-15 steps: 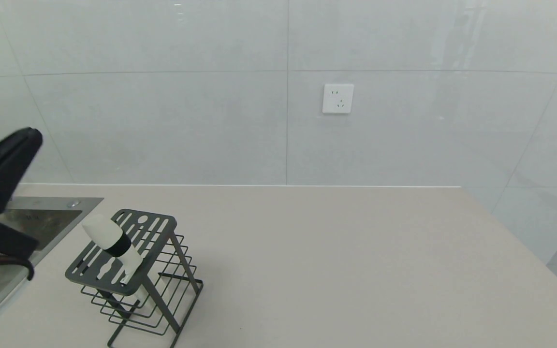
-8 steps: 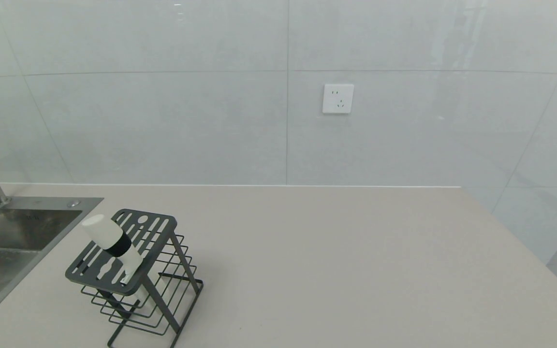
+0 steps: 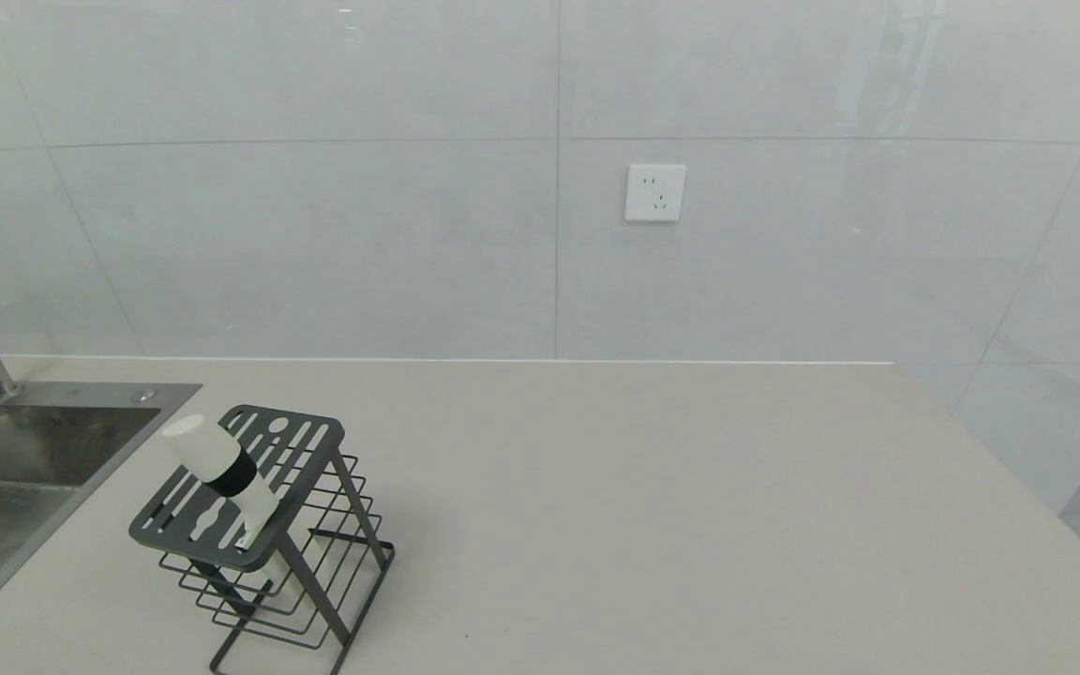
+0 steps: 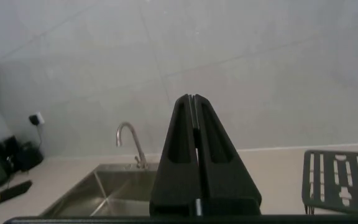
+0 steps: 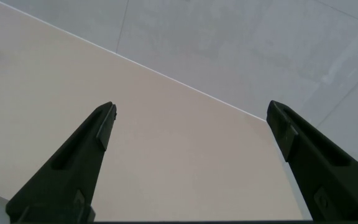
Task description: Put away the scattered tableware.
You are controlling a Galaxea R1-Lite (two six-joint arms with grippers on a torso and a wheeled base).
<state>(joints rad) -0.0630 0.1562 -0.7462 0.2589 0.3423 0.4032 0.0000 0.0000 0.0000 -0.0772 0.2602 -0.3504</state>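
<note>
Left claw [image 4: 194, 98] moved closed and empty, higher than the rack [image 4: 339, 177], whose slot held a white-handled tool [image 3: 219, 459] handle-up, probably for storage. Right claw [image 5: 191, 115] gaped open above the worktop [image 5: 179, 168].

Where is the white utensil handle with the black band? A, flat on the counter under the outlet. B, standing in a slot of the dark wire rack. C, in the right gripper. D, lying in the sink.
B: the handle pokes up, tilted, through the slotted top of the rack, beside the sink.
</note>
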